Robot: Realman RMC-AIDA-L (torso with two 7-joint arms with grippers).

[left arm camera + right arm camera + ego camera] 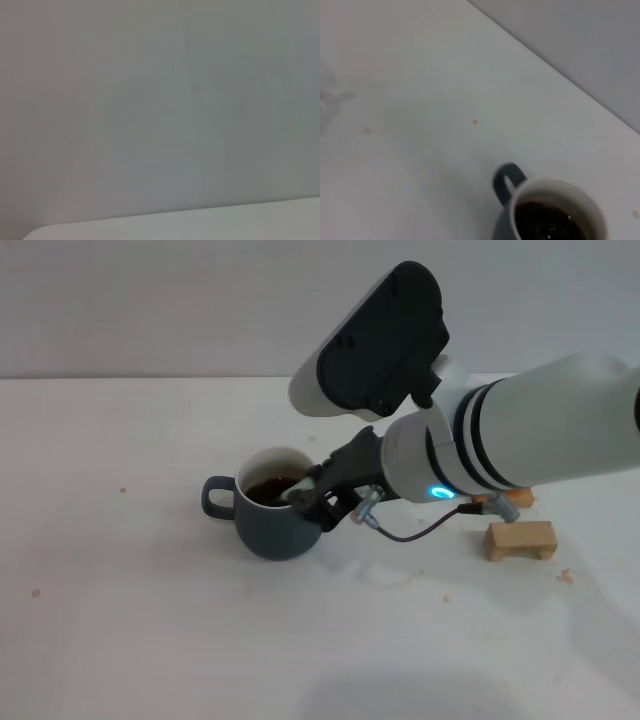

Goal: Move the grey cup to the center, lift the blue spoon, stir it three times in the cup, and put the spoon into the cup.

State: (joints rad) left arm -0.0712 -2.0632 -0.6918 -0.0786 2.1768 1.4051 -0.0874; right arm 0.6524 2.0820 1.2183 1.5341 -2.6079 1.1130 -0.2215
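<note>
The grey cup [272, 522] stands near the middle of the white table, handle to the left, with dark liquid inside. It also shows in the right wrist view [555, 212]. My right gripper [303, 496] reaches in from the right, its dark fingers slightly open at the cup's right rim. A slim pale piece, the blue spoon [293, 495], sits between the fingertips and points down into the cup. Most of the spoon is hidden by the fingers and rim. The left gripper is out of view; its wrist view shows only a wall and a table edge.
A small wooden block [520, 539] lies right of the cup, with another block [516, 498] partly hidden behind my right arm. A thin cable [420, 530] hangs under the wrist. Small crumbs [565, 576] dot the table [120, 640].
</note>
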